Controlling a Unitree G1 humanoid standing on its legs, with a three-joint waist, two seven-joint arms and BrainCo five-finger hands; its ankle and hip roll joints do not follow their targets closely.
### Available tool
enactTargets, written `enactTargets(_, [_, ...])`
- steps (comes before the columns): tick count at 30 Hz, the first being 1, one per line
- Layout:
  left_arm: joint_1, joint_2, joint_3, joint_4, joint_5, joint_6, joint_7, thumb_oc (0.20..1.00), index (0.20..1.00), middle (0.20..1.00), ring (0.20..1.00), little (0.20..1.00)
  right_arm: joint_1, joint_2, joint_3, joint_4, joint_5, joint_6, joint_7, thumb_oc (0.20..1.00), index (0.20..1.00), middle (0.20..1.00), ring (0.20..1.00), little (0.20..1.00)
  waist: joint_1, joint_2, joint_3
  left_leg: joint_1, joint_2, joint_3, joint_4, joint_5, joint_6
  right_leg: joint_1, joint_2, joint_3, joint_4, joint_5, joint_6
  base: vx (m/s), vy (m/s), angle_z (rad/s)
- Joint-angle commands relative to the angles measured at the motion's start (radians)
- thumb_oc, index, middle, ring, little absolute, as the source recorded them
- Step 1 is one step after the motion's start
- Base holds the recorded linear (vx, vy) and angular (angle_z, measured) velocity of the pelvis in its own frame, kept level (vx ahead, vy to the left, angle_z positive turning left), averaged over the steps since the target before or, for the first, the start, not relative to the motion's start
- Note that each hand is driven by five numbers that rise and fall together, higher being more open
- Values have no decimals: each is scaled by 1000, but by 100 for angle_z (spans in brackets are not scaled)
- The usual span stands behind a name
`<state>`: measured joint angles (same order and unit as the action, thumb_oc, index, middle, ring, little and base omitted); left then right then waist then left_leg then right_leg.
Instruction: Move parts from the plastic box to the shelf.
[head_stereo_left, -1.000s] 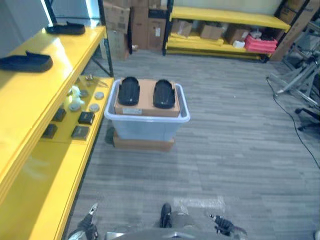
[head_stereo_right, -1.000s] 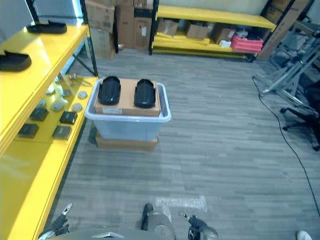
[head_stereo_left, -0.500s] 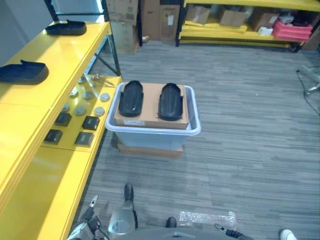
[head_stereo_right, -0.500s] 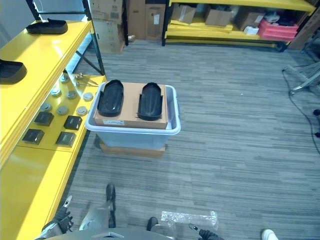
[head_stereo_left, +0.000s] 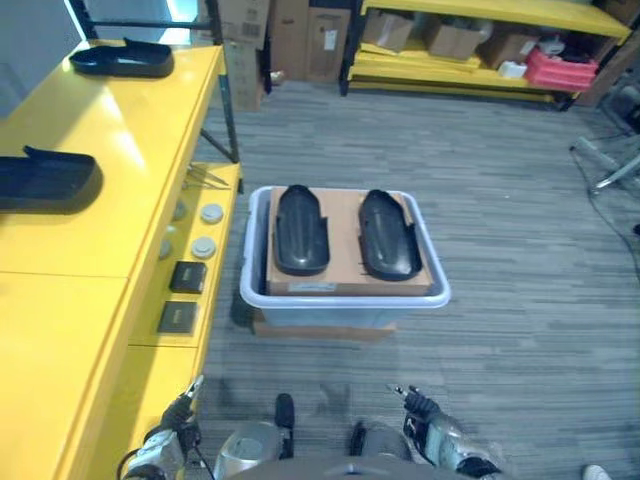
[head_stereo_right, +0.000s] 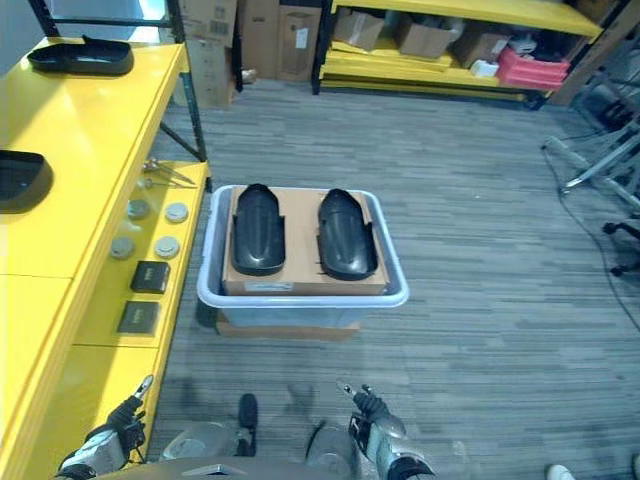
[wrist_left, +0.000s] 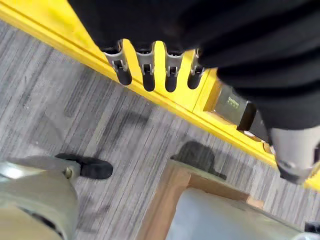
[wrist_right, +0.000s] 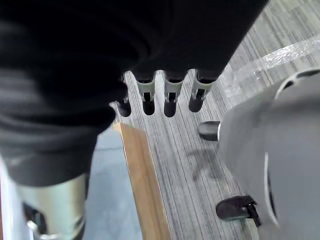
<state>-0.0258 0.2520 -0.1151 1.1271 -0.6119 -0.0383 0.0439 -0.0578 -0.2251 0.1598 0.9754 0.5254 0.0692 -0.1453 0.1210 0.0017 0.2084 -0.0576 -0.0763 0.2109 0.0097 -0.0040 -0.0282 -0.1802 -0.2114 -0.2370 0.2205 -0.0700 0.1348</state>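
Note:
A clear plastic box (head_stereo_left: 345, 298) stands on the floor ahead of me, on a cardboard box (head_stereo_left: 318, 329). A cardboard box sits in its top and carries two long black parts, one on the left (head_stereo_left: 300, 230) and one on the right (head_stereo_left: 388, 235). The yellow shelf (head_stereo_left: 120, 180) runs along my left, with two more black parts (head_stereo_left: 45, 178) (head_stereo_left: 120, 60) on its top level. My left hand (head_stereo_left: 168, 443) hangs low beside the shelf, open and holding nothing. My right hand (head_stereo_left: 432, 440) hangs low in front of the box, also open, with relaxed fingers (wrist_right: 167, 97).
The shelf's lower level holds round discs (head_stereo_left: 205, 213) and small black blocks (head_stereo_left: 187, 277). Cardboard boxes (head_stereo_left: 290, 35) stand at the back beside a far yellow rack (head_stereo_left: 450, 75) with a red item (head_stereo_left: 560, 70). A metal frame (head_stereo_left: 610, 165) stands at the right.
The camera has shifted, so the box now shows closer and more central. My right hand is still in view at the bottom edge. The parts lie as before.

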Motion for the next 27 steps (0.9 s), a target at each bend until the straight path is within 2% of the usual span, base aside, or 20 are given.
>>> enactTargets(1, [2,4,50,0,-17,-5,13,1000,1000,1000,1000,1000,9,-67,-19,46,49,-41,-30,1000,1000,1000,1000,1000,24,-31,-17,-92,97,-92,122,23,37,122,-8,12,-153,161,28,116,-269,61])
enactTargets(5, [34,-7,56,16,30,-15,11,1000,1000,1000,1000,1000,24,-68,-50,54,80,-46,-56,1000,1000,1000,1000,1000,36,-52,-28,-73,135,-84,110,32,14,171,4,-17,-196,159,24,153,-198,7])
enactTargets(6, [58,-10,58,29,89,-30,4,1000,1000,1000,1000,1000,35,-78,-84,58,148,-60,-88,1000,1000,1000,1000,1000,42,-59,-36,-57,156,-82,96,41,0,199,14,-35,-211,152,17,164,-166,9])
enactTargets(7, [60,-10,57,30,96,-31,2,1000,1000,1000,1000,1000,36,-80,-89,58,164,-68,-95,1000,1000,1000,1000,1000,43,-59,-36,-54,159,-82,93,42,-2,203,15,-38,-213,150,16,175,-165,17])
enactTargets(9, [83,-7,50,32,109,-43,-7,1000,1000,1000,1000,1000,34,-98,-138,39,264,-157,-156,1000,1000,1000,1000,1000,47,-61,-41,-37,175,-82,78,49,-10,222,23,-46,-224,146,13,109,-99,7])
enactTargets(10, [108,-4,49,18,110,-51,-11,1000,1000,1000,1000,1000,34,-124,-193,-40,276,-224,-268,1000,1000,1000,1000,1000,44,-60,-44,-28,184,-80,68,51,-16,230,27,-53,-226,141,12,82,-71,7])
enactTargets(11, [113,-3,52,13,113,-51,-12,1000,1000,1000,1000,1000,36,-132,-210,-60,266,-250,-301,1000,1000,1000,1000,1000,43,-60,-46,-26,186,-79,64,52,-18,231,28,-55,-226,140,13,62,-46,9])
enactTargets(12, [124,1,56,7,117,-53,-13,1000,1000,1000,1000,1000,40,-150,-247,-116,234,-306,-386,1000,1000,1000,1000,1000,40,-59,-48,-21,190,-76,57,52,-19,232,29,-59,-226,137,13,42,-15,4])
enactTargets(13, [135,4,59,3,117,-58,-14,1000,1000,1000,1000,1000,45,-180,-307,-193,136,-369,-506,1000,1000,1000,1000,1000,34,-57,-47,-13,195,-72,52,49,-20,234,31,-63,-222,132,14,41,-5,0])
enactTargets(15, [145,5,74,-7,115,-55,-14,1000,1000,1000,1000,1000,56,-241,-407,-354,-22,-398,-664,1000,1000,1000,1000,1000,19,-55,-53,-12,194,-68,44,49,-19,227,31,-66,-220,129,18,17,8,0])
enactTargets(16, [148,7,83,-12,111,-50,-12,1000,1000,1000,1000,1000,61,-262,-443,-420,-76,-391,-709,1000,1000,1000,1000,1000,15,-53,-52,-7,195,-67,43,45,-19,229,32,-65,-218,125,21,60,53,11])
enactTargets(17, [151,11,114,-23,112,-27,-10,1000,1000,1000,1000,1000,71,-323,-544,-598,-198,-359,-787,1000,1000,1000,1000,1000,3,-49,-51,-1,192,-68,39,38,-19,229,30,-63,-213,119,27,47,47,12])
enactTargets(20, [151,13,144,-30,128,-2,-5,1000,1000,1000,1000,1000,62,-379,-611,-721,-268,-326,-795,1000,1000,1000,1000,1000,-3,-46,-55,1,189,-68,32,39,-19,227,28,-66,-212,116,31,55,41,-1])
enactTargets(22, [158,12,172,-30,157,13,0,1000,1000,1000,1000,1000,35,-444,-649,-831,-286,-257,-767,1000,1000,1000,1000,1000,0,-45,-63,7,186,-67,19,39,-23,231,26,-71,-216,109,35,62,23,-14])
enactTargets(26, [167,8,187,-22,188,7,-10,1000,1000,1000,1000,1000,2,-501,-657,-870,-288,-176,-693,1000,1000,1000,1000,1000,14,-43,-68,9,182,-77,4,43,-28,232,23,-79,-220,107,37,48,8,-7])
enactTargets(27, [169,7,184,-17,197,0,-17,1000,1000,1000,1000,1000,-14,-522,-639,-854,-279,-134,-647,1000,1000,1000,1000,1000,24,-42,-68,8,179,-83,-1,45,-30,232,21,-84,-223,106,38,63,2,4])
